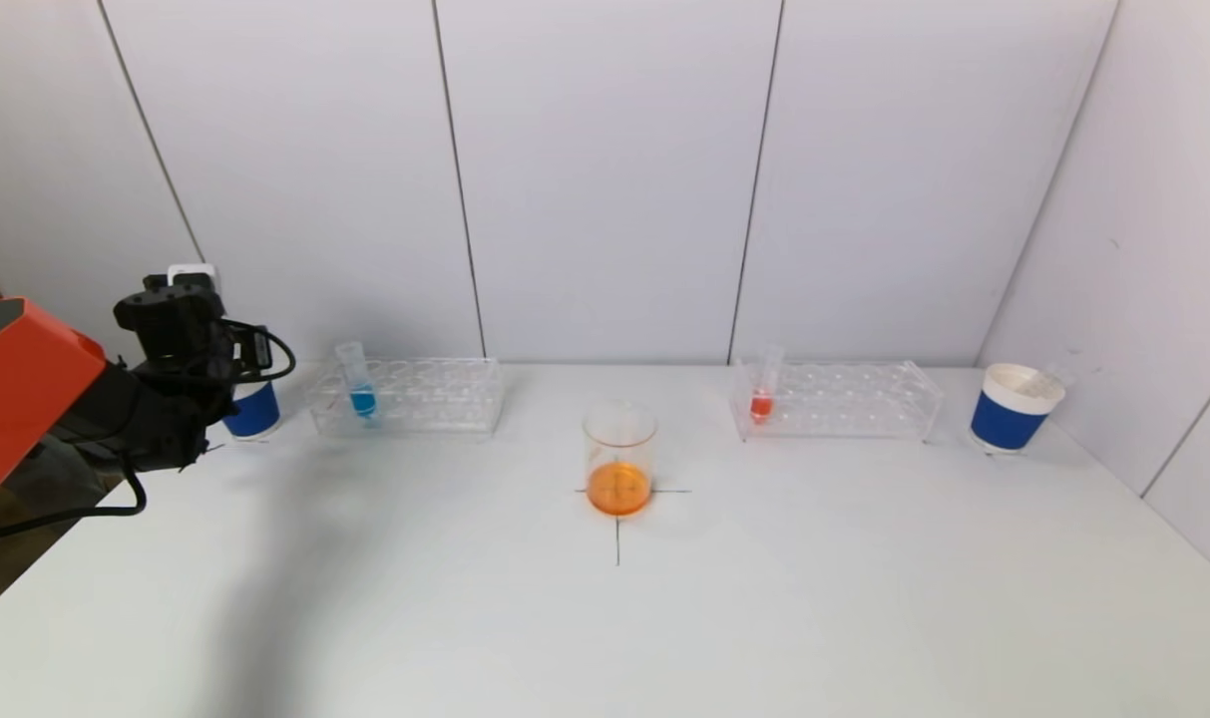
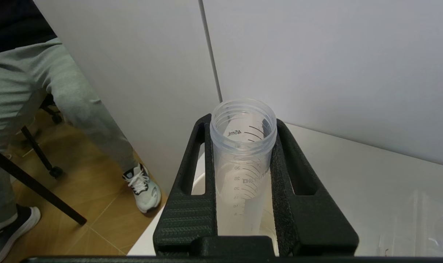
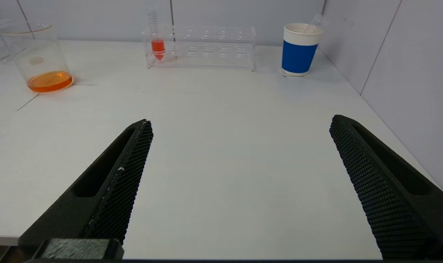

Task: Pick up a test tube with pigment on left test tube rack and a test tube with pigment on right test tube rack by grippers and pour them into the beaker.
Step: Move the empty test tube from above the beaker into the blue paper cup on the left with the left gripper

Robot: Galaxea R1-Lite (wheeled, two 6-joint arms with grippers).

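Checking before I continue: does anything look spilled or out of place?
No spill shows. One oddity: the left gripper is shut on an empty test tube over the left cup, while the beaker already holds orange liquid.

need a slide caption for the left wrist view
Left gripper shut on an empty graduated test tube, held upright above the white table's edge.

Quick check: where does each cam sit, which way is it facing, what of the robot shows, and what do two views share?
Head: on the robot's head, looking forward and down at the white table; left arm shows at the left edge.
Left wrist: on the left arm, looking along the left pincer, shut on an empty test tube, over the table's left edge.
Right wrist: on the right arm, low, looking across the table past the open right pincer.
Shared by head and right wrist: beaker, right test tube rack, right paper cup.
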